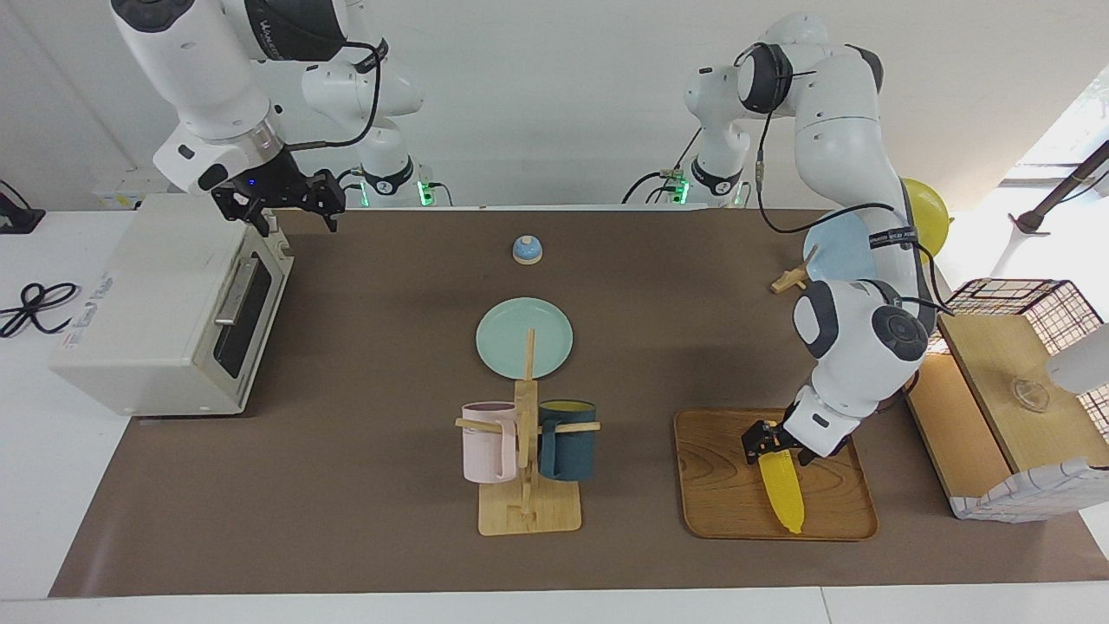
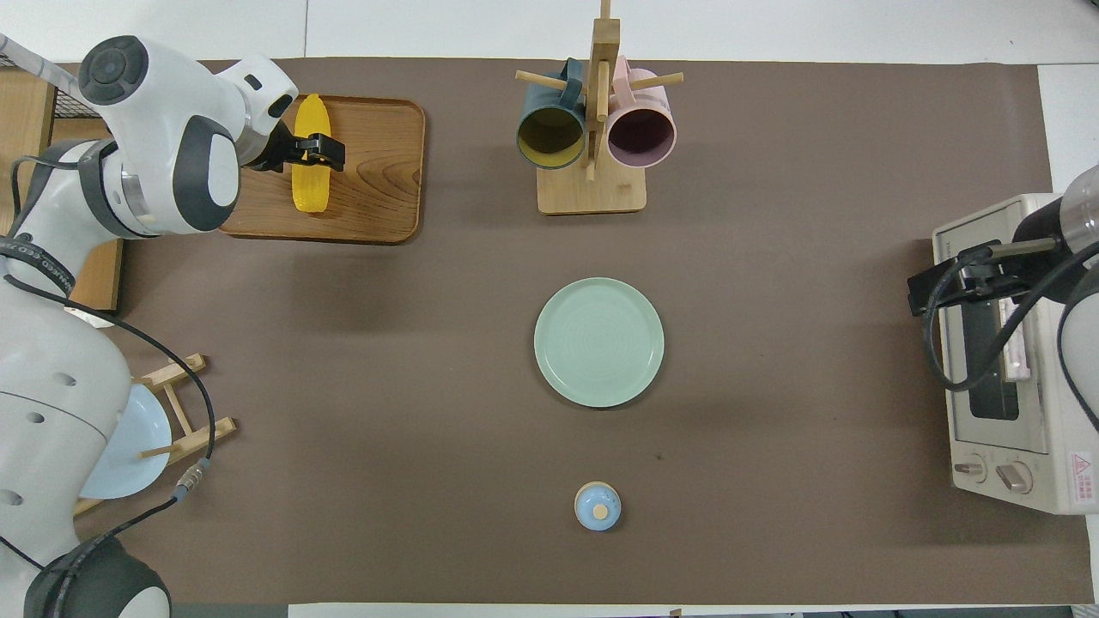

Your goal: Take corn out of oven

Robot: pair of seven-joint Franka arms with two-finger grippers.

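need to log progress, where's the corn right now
The corn lies on the wooden tray at the left arm's end of the table, beside the mug rack, with the left claw at its upper end.

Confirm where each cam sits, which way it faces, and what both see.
Facing view: high across the table, looking at the robots; both arms show, left gripper at the corn on the wooden tray, right gripper over the oven.
Overhead view: above the robots' end, looking steeply down; arms enter from the sides.
Shared: corn, tray, oven, green plate.
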